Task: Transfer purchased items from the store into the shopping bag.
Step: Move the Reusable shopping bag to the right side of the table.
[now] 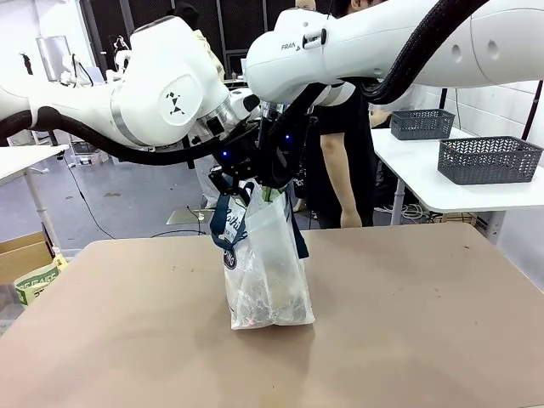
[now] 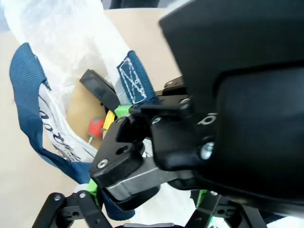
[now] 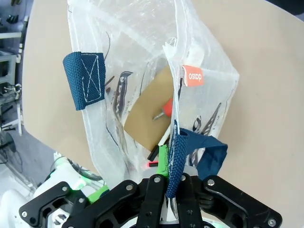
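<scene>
The shopping bag [image 1: 265, 272] stands upright at the middle of the tan counter [image 1: 425, 331] in the front view, with both arms meeting over its mouth. The right gripper [image 3: 173, 183] comes in from the upper right of that frame. In its own wrist view its fingers are pinched tight together on the bag's navy strap [image 3: 176, 156] at the bottom centre. The left gripper [image 2: 147, 202] hangs just beside it over the rim. Its fingers [image 2: 71, 209] stand wide apart at the bottom corners of the left wrist view and hold nothing. The black body of the right gripper sits between them. Several items lie inside the bag: a flat brown cardboard piece [image 3: 149, 116], a small red-handled item [image 3: 167, 105] resting on it, a yellow object [image 2: 108, 121] and a black handle [image 2: 100, 88] against the near wall. An orange label [image 3: 193, 76] is attached to the rim. At the upper right of the front view, two grey baskets [image 1: 489, 160] sit on a white table well apart from the bag, and a person [image 1: 340, 170] stands behind the arms.
</scene>
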Controlling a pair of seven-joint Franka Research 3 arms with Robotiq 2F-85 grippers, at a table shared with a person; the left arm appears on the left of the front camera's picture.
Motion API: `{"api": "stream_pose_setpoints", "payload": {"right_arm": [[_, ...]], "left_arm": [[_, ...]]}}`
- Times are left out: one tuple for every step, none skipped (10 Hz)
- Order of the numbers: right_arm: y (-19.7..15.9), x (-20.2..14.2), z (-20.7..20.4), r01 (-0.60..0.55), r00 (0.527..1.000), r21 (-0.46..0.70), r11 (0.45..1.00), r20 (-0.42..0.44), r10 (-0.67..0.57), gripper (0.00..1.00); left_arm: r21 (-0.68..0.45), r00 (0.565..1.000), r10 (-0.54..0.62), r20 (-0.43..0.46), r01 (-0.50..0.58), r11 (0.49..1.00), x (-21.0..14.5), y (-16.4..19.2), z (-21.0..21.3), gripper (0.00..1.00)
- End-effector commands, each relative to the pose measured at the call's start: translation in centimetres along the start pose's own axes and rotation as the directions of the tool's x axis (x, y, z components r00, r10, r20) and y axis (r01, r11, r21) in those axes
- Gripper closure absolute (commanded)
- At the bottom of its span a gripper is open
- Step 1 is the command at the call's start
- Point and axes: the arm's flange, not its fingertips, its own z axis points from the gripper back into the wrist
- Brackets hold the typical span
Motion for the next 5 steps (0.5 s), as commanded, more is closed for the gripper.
{"api": "stream_pose_setpoints", "payload": {"right_arm": [[0.41, 0.61, 0.23, 0.018, 1.000, -0.018, 1.000, -0.005, -0.018, 1.00], [0.37, 0.73, 0.15, 0.018, 1.000, -0.016, 1.000, -0.008, -0.018, 1.00], [0.43, 0.87, 0.05, 0.016, 1.000, -0.015, 1.000, -0.012, -0.016, 1.00], [0.50, 0.93, -0.03, 0.015, 1.000, -0.014, 1.000, -0.015, -0.015, 1.00], [0.51, 0.93, -0.09, 0.014, 1.000, -0.016, 1.000, -0.016, -0.014, 1.00]], "left_arm": [[-0.057, 1.000, -0.010, 0.029, 0.011, 0.998, -0.55, 0.38, 0.54, 0.00], [-0.062, 0.999, -0.010, 0.034, 0.012, 0.998, -0.55, 0.29, 0.68, 0.00], [-0.062, 0.999, -0.007, 0.037, 0.010, 0.998, -0.64, 0.28, 0.69, 0.00], [-0.064, 0.999, -0.006, 0.038, 0.008, 0.998, -0.56, 0.24, 0.71, 0.00], [-0.066, 0.999, -0.006, 0.032, 0.008, 0.998, -0.54, 0.19, 0.60, 0.00]]}}
